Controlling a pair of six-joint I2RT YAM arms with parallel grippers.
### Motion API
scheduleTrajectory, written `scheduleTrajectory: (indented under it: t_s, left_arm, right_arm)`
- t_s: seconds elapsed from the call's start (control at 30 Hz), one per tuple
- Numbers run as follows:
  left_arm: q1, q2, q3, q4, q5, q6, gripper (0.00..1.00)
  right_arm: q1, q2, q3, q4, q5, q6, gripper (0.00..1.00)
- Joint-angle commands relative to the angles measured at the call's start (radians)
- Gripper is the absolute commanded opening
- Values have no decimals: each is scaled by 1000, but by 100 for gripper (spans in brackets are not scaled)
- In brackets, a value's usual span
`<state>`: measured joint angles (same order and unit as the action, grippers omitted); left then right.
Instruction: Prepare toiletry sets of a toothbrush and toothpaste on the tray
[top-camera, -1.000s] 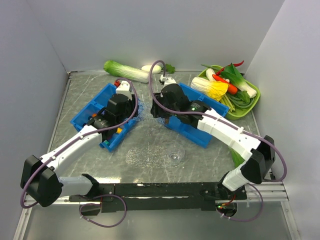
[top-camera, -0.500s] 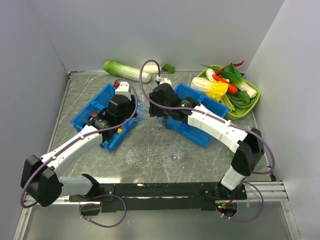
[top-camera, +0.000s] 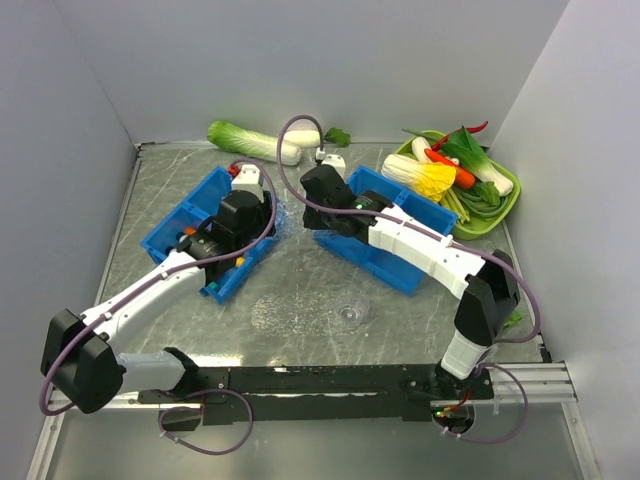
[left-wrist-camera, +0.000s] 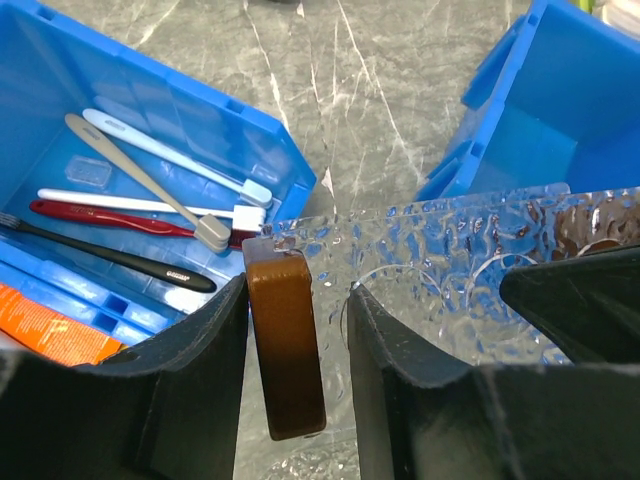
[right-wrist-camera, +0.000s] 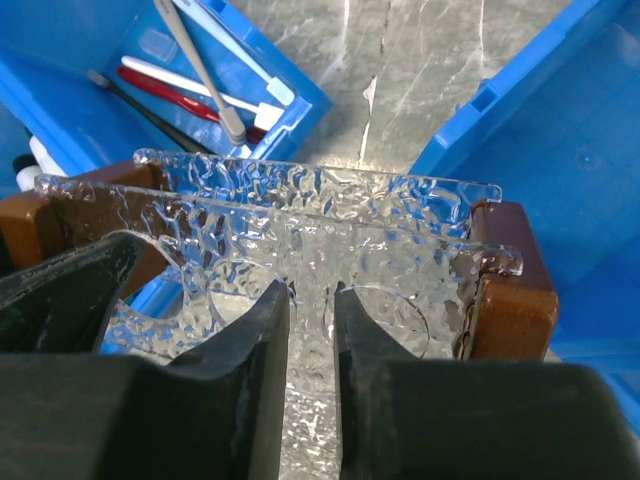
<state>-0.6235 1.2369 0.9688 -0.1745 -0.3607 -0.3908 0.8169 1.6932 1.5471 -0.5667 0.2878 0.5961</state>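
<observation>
Nearest the left gripper (left-wrist-camera: 295, 300), its 2 fingers bracket a brown handle (left-wrist-camera: 285, 340) at one end of the tray (left-wrist-camera: 470, 260). One finger touches the handle. A thin slit shows at the other, so a firm clamp cannot be confirmed.

The right gripper (right-wrist-camera: 312, 295) has its 2 fingers drawn nearly together on the middle of the tray's near long rim, with the clear wall pinched between them. The tray's 2 brown handles lie to either side of this gripper.

Just past both sets of fingertips, the tray hangs in the gap between the left bin (left-wrist-camera: 120, 80) and the right bin (left-wrist-camera: 560, 120), with the table (left-wrist-camera: 350, 80) beneath. It appears to be carried rather than resting, though that cannot be confirmed.

Farther ahead of the left gripper, the toothbrush (left-wrist-camera: 140, 178) lies loose in the left bin among several others. An orange tube (left-wrist-camera: 50, 325) sits close to the fingers on the same side.

Assessment: the step in hand is a 2-arm carry of the tray to open table.
- Both wrists should travel at 1 pace and hold their spacing, since the tray looks rigid and brittle and would not tolerate twist or pull.
- The left grip should be made secure before any long move.
- The tray should be kept level and clear of both bin corners.
- It should be set flat on the table within reach of both bins, and released only once it is fully supported.
</observation>
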Motion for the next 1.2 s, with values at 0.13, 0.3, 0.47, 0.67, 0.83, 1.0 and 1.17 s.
scheduleTrajectory:
  t_s: [0.13, 0.3, 0.47, 0.67, 0.83, 1.0, 1.17]
  left_arm:
    - [-15, -51, 19, 115, 109, -40, 4]
    - [-16, -93, -2, 150, 170, -40, 29]
    - [-16, -142, -15, 162, 172, -42, 44]
    - [-16, -204, -39, 199, 167, -30, 55]
    - [-16, -255, -65, 234, 158, -3, 66]
    - [-16, -287, -71, 239, 83, 9, 79]
    - [-9, -316, -64, 210, -67, 3, 99]
  right_arm:
    - [-10, -9, 48, -19, 33, 37, 0]
    - [-38, -47, 42, -21, 24, 57, 0]
    - [-58, -107, 1, -9, 14, 77, 0]
    - [-73, -127, -15, -10, 11, 82, 0]
    - [-73, -125, -21, -13, 5, 83, 0]
    - [-70, -144, -39, 17, -57, 88, 0]
    - [-10, -148, -28, 2, -105, 77, 0]
